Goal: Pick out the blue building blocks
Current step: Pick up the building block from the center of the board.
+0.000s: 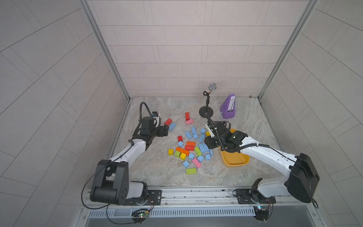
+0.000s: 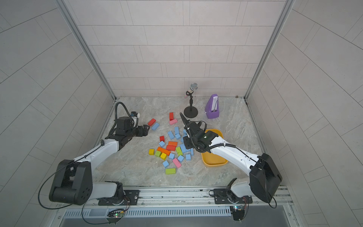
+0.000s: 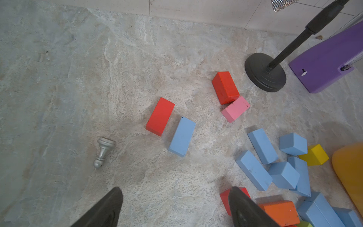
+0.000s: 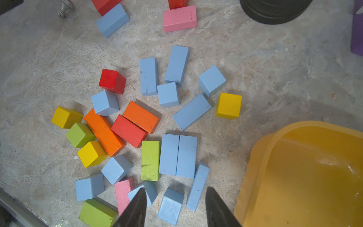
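None of the blue building blocks (image 4: 177, 155) is seen in the yellow tray (image 4: 261, 157), whose visible part is bare; all lie on the table (image 4: 255, 59), mostly clustered near it. Nothing is held: the left gripper (image 3: 175, 194) is spread wide, the right gripper (image 4: 175, 196) partly parted over the cluster.

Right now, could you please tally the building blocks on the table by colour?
Blue blocks: 14
Red blocks: 4
Yellow blocks: 3
Green blocks: 3
Orange blocks: 2
Pink blocks: 2
Total: 28 visible
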Motion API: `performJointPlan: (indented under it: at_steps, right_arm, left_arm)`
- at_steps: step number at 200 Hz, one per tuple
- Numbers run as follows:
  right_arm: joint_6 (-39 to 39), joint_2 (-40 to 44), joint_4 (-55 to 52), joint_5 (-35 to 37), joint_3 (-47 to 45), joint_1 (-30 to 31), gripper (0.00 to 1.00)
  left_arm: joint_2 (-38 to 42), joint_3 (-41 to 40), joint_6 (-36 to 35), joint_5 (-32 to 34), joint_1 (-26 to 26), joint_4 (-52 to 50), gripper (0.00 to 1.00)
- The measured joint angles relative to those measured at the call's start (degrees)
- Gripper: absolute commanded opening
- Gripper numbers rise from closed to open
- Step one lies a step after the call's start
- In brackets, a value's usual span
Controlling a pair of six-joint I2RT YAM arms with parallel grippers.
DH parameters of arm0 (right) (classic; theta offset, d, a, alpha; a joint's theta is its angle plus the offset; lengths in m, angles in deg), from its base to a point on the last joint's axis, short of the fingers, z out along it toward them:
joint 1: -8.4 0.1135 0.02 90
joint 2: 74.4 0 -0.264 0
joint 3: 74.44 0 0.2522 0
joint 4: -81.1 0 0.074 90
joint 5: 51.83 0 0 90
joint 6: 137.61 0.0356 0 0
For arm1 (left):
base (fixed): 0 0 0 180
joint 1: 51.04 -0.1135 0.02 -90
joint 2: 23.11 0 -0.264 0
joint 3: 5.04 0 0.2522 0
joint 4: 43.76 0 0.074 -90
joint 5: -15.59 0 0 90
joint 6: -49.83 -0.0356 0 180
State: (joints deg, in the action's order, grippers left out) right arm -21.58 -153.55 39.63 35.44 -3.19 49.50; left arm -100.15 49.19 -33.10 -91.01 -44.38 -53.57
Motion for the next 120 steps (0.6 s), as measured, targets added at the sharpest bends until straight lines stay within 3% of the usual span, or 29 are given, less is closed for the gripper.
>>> performJointPlan:
  at_steps: [87,120]
  right_arm:
    - [1.3,-13.7,-3.9,-1.6,3.7,2.2,0.55]
    - [1.8,-14.6,-6.1,0.3,3.8,2.2,0.55]
  left_arm:
    - [1.3,0.0,0.0,-0.2,0.0,0.1,0.89]
    - [1.3,0.0,0.0,-0.4,0.0,0.1,0.89]
